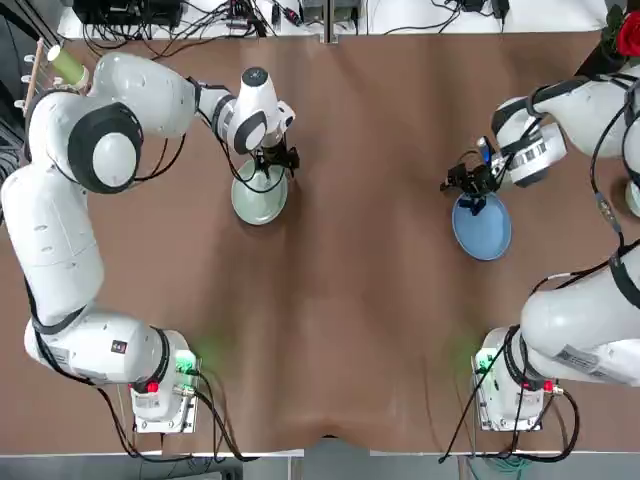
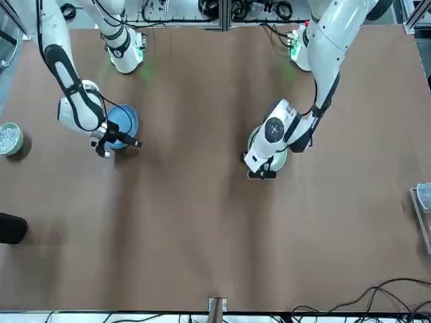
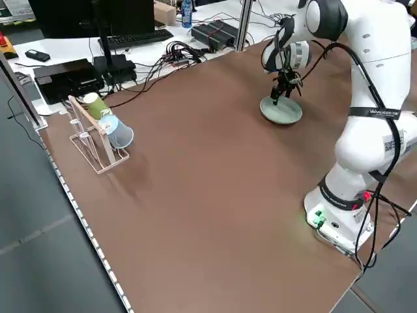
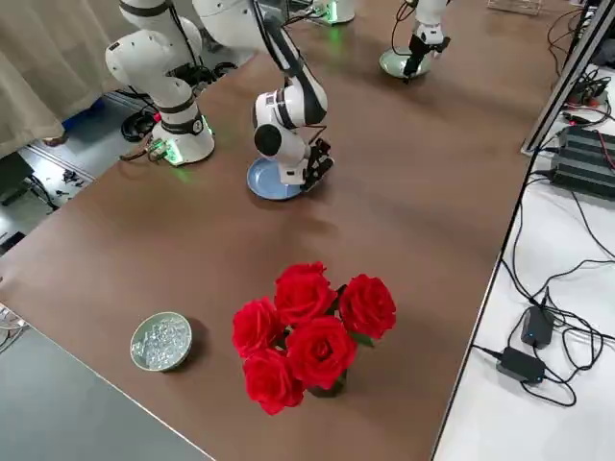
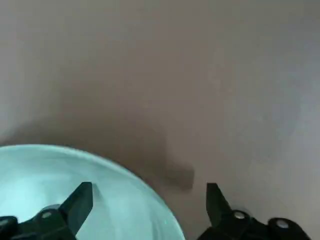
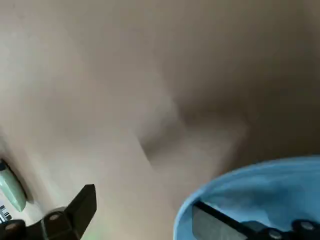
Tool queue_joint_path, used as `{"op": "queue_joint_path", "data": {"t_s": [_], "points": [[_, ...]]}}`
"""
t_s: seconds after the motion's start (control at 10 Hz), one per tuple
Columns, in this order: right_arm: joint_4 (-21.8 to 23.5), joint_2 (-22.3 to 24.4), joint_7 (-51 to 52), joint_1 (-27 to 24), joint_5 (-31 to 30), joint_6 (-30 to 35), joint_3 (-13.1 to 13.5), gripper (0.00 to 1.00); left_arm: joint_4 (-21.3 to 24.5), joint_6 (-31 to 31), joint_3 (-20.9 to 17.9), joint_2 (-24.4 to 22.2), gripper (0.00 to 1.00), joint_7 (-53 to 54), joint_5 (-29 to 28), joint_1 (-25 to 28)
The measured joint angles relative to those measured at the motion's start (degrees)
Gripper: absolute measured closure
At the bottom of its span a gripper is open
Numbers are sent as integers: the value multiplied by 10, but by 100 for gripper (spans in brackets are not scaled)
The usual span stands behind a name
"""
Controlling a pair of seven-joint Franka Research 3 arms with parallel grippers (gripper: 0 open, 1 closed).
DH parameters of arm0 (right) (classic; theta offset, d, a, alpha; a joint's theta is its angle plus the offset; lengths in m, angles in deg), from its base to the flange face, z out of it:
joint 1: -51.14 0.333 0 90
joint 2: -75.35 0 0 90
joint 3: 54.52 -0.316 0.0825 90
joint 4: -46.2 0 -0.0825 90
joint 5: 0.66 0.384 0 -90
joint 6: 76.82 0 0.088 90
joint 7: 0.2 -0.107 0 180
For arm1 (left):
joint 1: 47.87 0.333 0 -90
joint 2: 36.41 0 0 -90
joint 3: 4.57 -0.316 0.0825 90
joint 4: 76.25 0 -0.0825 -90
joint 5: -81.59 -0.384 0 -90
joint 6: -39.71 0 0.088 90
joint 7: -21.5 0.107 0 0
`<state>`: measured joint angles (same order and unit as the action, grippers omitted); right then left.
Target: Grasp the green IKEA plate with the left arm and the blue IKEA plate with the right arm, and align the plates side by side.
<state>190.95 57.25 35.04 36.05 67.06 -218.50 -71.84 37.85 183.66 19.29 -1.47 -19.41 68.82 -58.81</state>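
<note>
Both grippers straddled plate rims with jaws wide — left gripper (image 5: 147,202) on the green IKEA plate (image 1: 259,201), right gripper (image 6: 145,212) on the blue IKEA plate (image 1: 482,227) — and, seemingly shallow, either glossy rim could slip at closure.

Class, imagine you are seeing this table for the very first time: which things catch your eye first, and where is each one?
Two white arms reach over a brown table, each pincer straddling the rim of a small plate: the left pincer open over the green IKEA plate, the right pincer open over the blue IKEA plate, the plates far apart. A bunch of red roses stands at the robot's right edge of the table.
</note>
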Motion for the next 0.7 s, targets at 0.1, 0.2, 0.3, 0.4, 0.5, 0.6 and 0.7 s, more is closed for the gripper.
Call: {"op": "queue_joint_path", "data": {"t_s": [0.1,0.2,0.3,0.4,0.5,0.6,0.7], "points": [[-6,-3,7,25,36,-1,0,8,0,0,0,0,0,-12,0,-9],[-12,-7,12,55,73,-2,-1,8,-1,0,0,0,0,-24,0,-19],[-19,-13,17,83,108,-3,-1,8,-3,0,0,1,0,-35,0,-28],[-29,-19,25,109,147,-4,-2,8,-7,0,0,2,0,-47,0,-37],[-41,-28,35,132,186,-5,-2,8,-18,0,0,6,0,-58,0,-45],[-56,-37,48,153,226,-6,-2,8,-33,0,0,14,0,-71,0,-53],[-69,-45,60,176,271,-16,-2,8,-50,0,0,26,0,-80,0,-60]]}}
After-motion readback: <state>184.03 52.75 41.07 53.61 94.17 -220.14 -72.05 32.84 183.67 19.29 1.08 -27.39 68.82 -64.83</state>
